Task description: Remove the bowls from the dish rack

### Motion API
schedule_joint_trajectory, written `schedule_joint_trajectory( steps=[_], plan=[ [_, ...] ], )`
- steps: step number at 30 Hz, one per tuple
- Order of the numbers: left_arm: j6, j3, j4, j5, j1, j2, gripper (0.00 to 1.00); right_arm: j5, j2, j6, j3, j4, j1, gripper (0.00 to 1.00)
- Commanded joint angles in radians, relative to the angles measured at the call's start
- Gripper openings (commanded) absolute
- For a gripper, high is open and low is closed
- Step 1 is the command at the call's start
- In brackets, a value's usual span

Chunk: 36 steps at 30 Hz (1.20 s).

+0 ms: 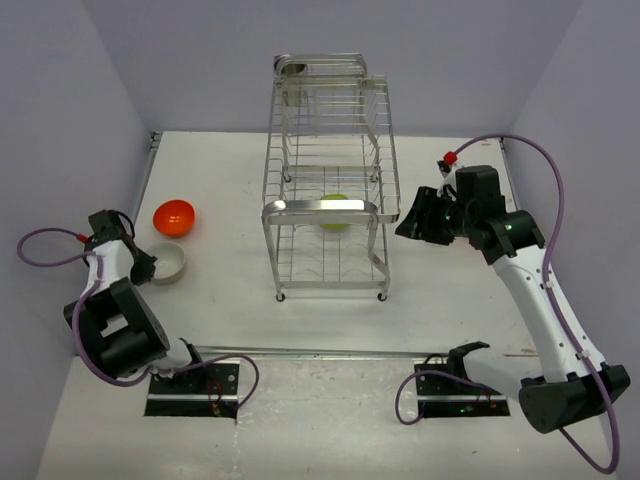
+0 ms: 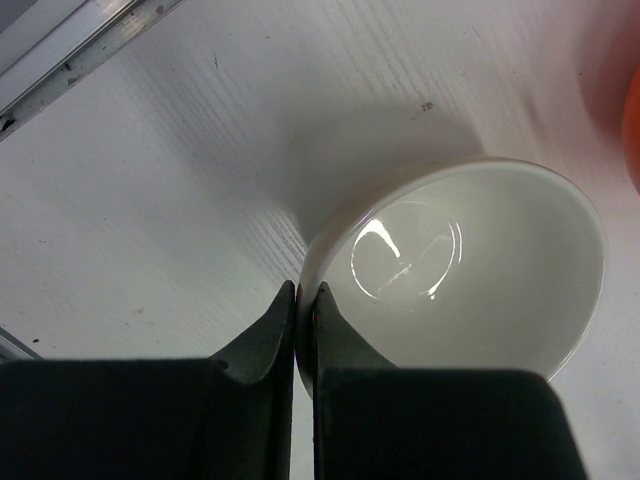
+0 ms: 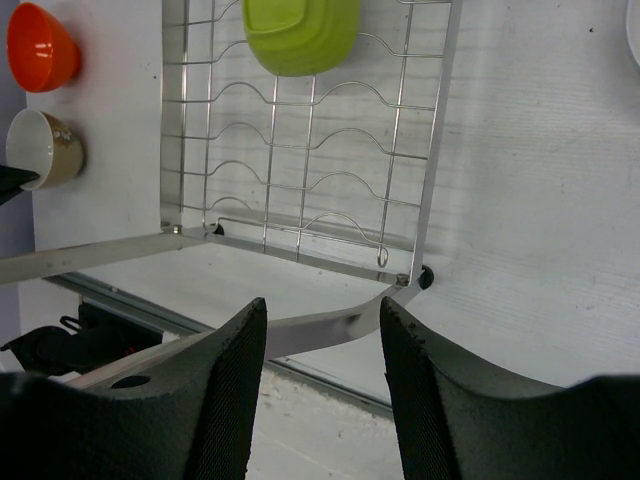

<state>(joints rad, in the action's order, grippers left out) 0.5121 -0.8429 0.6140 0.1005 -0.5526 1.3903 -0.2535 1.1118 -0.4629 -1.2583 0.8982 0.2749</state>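
**Unloading a wire dish rack**, viewed from the near edge of the table (image 1: 450,330), with twelve o'clock at the far wall.

- **Rack:** The dish rack (image 1: 290,206) stands at the centre, upright on its feet. Its long side runs from twelve to six o'clock and its tiers are stacked vertically.
- **Bowl left on the rack:** One lime-green bowl (image 1: 335,212) is on the lower tier, just behind the front chrome rim. It seems to lean on edge among the wavy wires, and which way its mouth faces cannot be made out.
- **Bowls off the rack:** At about nine o'clock an orange bowl (image 1: 173,216) sits mouth up. Just beside it, toward eight o'clock, a pale bowl (image 2: 480,270), white inside, appears to rest on the table. It is also mouth up with its axis vertical, and being round it has no long axis.
- **Left arm:** The left gripper (image 2: 303,320) is clenched on the pale bowl's rim, one finger inside the wall and one outside.
- **Right arm:** The right gripper (image 3: 320,310) hangs at three o'clock of the rack, jaws parted and holding nothing, facing the rack's lower corner.

**Step in hand, as judged:** setting down the pale bowl. The base should be flat on the table before the fingers part. They need open only enough to free the thin rim, then lift straight up, so the inner finger neither tips the bowl nor nudges it into the orange one. The right arm could then reach through the rack's open side for the green bowl, keeping clear of the wires
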Motion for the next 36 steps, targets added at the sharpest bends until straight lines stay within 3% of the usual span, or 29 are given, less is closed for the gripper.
schedule_joint_trajectory(
  steps=[1, 9, 17, 26, 31, 36],
  plan=[
    [-0.007, -0.036, -0.056, 0.001, -0.009, -0.002, 0.14, -0.018, -0.010, 0.001, -0.035, -0.012, 0.003, 0.50],
    [0.006, -0.033, -0.034, -0.002, -0.015, -0.027, 0.49, -0.027, -0.004, 0.001, -0.032, -0.016, 0.003, 0.50],
    [0.000, -0.064, 0.029, 0.001, 0.002, -0.109, 0.50, -0.032, -0.010, 0.004, -0.027, -0.016, 0.003, 0.50],
    [0.023, -0.228, 0.170, 0.096, 0.152, -0.214, 0.49, -0.039, 0.002, 0.007, -0.038, -0.025, 0.003, 0.50],
    [0.020, -0.298, 0.104, -0.102, 0.198, -0.157, 0.47, -0.066, 0.039, -0.017, -0.056, -0.031, -0.005, 0.50],
    [0.029, -0.325, -0.078, -0.377, 0.321, -0.094, 0.47, -0.179, 0.115, -0.066, -0.058, -0.080, -0.054, 0.50]
  ],
)
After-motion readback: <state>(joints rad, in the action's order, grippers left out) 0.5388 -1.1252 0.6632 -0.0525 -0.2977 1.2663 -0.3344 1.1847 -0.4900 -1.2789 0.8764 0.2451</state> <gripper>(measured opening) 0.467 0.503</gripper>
